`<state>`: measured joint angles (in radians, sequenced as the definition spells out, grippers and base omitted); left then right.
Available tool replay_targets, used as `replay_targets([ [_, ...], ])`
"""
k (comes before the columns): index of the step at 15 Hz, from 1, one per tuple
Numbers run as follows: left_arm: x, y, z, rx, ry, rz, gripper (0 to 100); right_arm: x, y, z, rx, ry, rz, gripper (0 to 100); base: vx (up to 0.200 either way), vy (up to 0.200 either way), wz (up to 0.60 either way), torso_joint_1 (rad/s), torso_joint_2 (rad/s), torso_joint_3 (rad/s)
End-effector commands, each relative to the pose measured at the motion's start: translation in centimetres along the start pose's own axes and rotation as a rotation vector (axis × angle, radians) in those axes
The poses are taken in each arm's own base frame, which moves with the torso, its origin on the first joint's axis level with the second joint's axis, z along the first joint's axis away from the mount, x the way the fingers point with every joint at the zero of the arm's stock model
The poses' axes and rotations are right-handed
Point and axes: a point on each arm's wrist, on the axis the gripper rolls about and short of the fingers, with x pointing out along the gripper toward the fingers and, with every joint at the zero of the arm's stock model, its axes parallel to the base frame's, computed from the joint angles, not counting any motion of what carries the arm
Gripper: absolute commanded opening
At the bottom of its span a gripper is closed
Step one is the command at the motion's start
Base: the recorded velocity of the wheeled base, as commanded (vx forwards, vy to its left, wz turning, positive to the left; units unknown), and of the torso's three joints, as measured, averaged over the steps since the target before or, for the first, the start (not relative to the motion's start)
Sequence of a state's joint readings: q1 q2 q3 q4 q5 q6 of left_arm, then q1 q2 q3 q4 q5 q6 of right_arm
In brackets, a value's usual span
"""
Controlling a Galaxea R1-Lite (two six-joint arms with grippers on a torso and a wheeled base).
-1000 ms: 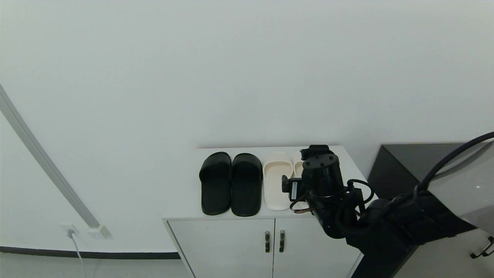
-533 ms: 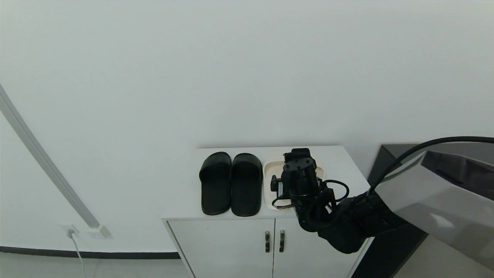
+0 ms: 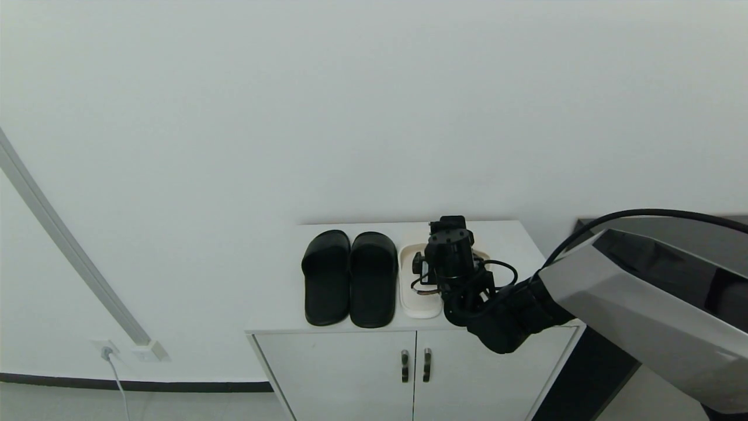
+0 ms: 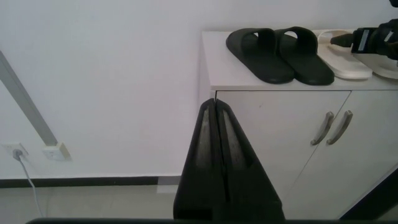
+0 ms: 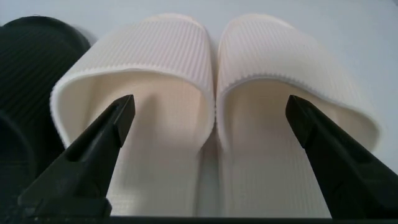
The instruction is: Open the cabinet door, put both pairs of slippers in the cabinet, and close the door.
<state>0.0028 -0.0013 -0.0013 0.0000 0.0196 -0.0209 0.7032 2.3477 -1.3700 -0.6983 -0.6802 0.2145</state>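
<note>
The head camera looks forward and down from well back at the cabinet top. The left wrist camera, seemingly lower and off to the cabinet's left, faces its front. The right wrist camera sits close over the cream slippers, which all three views share.

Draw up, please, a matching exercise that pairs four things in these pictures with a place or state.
Things:
1. black slippers
2. white slippers
3. doors
4. left hand

Places or states:
A. closed, handles side by side
B. fingers pressed together, holding nothing
C. right in front of the open right hand
D. on the cabinet top, left of the other pair

Pairs: 1-D, 2-C, 3-A, 4-B.
</note>
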Motion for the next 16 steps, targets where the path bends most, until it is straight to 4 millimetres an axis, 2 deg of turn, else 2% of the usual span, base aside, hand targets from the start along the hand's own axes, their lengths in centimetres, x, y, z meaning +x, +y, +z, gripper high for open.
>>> replay_targets([
  [1,0.0,0.0,0.0,-0.001,0.003,0.001,0,0.7,-0.2,-0.3,0.001,0.002,-0.012,100,0.000,0.000,0.00,0.000,0.00,0.000],
  [6,0.0,0.0,0.0,-0.001,0.001,0.001,0,1.7,-0.4,0.0,0.018,-0.013,-0.013,100,0.000,0.000,0.00,0.000,0.00,0.000],
  [7,0.0,0.0,0.0,-0.001,0.001,0.001,0,1.7,-0.3,0.0,0.019,-0.014,-0.012,0,0.000,0.000,0.00,0.000,0.00,0.000],
  [13,0.0,0.0,0.0,-0.001,0.001,0.002,0,1.8,-0.3,-0.5,0.010,-0.003,-0.014,0,0.000,0.000,0.00,0.000,0.00,0.000],
  [16,0.0,0.0,0.0,-0.001,0.003,0.002,0,1.4,-0.4,0.5,0.024,-0.021,-0.010,0,0.000,0.000,0.00,0.000,0.00,0.000],
])
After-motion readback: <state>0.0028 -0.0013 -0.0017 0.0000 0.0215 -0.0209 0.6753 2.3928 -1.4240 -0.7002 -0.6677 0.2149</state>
